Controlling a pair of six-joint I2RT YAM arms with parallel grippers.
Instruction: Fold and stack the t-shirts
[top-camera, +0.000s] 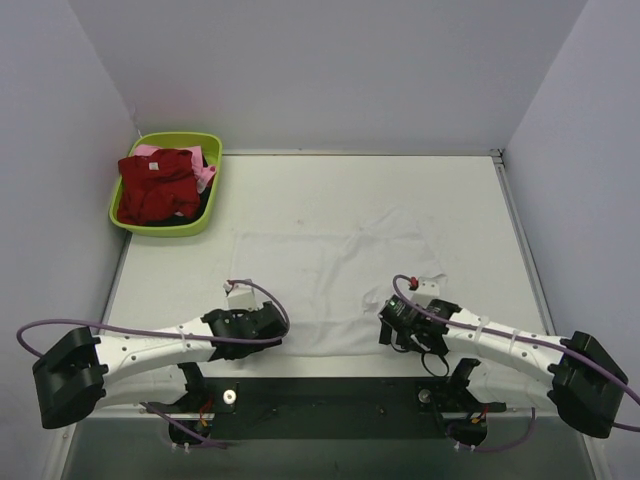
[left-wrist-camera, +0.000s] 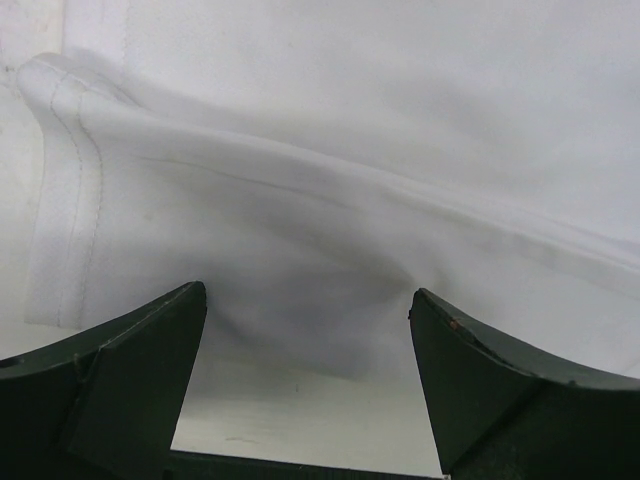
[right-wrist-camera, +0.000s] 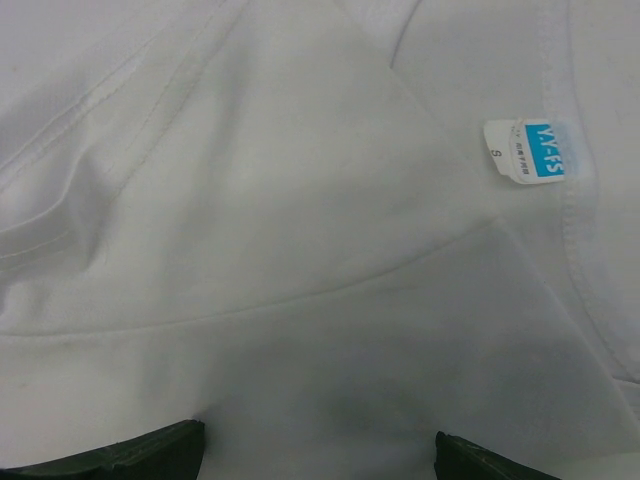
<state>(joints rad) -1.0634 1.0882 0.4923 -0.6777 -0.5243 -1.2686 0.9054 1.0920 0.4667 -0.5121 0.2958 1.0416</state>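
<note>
White t-shirt (top-camera: 330, 270) lies flat, wrinkled; table (top-camera: 470, 200) margin shows around it. My left hand (top-camera: 265, 322), right hand (top-camera: 392, 325) at near edge, both spread wide.

Only writing I can spot is on the small neck label (right-wrist-camera: 528, 150) sewn into the white t-shirt (right-wrist-camera: 300, 260). The white half has an "S", and the blue half has white letters, sideways and too blurry to read.

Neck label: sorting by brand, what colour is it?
Neck label: blue and white, clearest in the right wrist view.
</note>
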